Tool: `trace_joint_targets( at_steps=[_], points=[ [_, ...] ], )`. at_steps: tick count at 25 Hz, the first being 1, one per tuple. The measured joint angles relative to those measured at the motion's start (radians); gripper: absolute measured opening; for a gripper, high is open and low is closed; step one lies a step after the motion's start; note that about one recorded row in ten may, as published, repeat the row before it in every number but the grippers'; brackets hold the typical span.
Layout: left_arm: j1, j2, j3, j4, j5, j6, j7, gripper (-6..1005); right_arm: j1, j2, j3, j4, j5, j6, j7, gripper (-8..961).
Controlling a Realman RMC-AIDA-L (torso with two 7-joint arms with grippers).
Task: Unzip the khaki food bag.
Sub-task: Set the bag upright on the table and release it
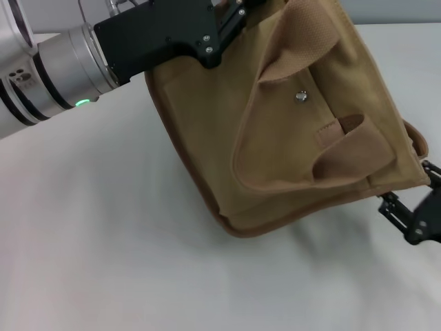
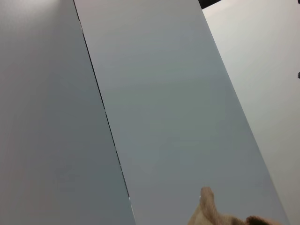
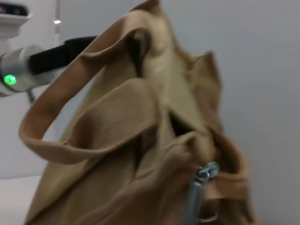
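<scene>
The khaki food bag (image 1: 296, 138) is tilted on the white table, its snap pocket (image 1: 300, 96) facing up and both wide handles flopped over. My left gripper (image 1: 231, 14) is at the bag's far top corner and holds it up; its fingertips are hidden by the fabric. A scrap of tan fabric (image 2: 211, 215) shows in the left wrist view. My right gripper (image 1: 406, 189) is at the bag's right end, partly hidden behind it. The right wrist view shows the bag (image 3: 140, 140) close up, with the metal zipper pull (image 3: 206, 172) at its near end and a looped handle (image 3: 70, 136).
The white table (image 1: 103, 241) stretches to the front and left of the bag. The left wrist view shows grey wall panels (image 2: 164, 117) with a dark seam between them.
</scene>
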Motion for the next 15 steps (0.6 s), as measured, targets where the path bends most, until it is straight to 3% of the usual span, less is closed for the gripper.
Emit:
trace_joint_targets(
  at_steps=[5,7,12,15],
  points=[
    [0.004,0.0,0.005,0.0,0.0,0.0,-0.001,130,0.036,0.002,0.006,0.0,-0.004,0.043,0.007,548],
    [0.007,0.0,0.006,0.0,0.0,0.0,-0.002,130,0.046,0.003,0.022,0.0,0.001,0.057,0.008,318],
    [0.019,0.0,0.009,-0.007,0.0,0.0,0.0,132,0.086,0.005,0.131,-0.008,0.008,0.068,0.017,222],
    [0.035,0.0,0.015,-0.029,0.0,0.0,0.003,132,0.125,0.006,0.198,-0.084,0.009,0.084,0.099,165]
  ],
)
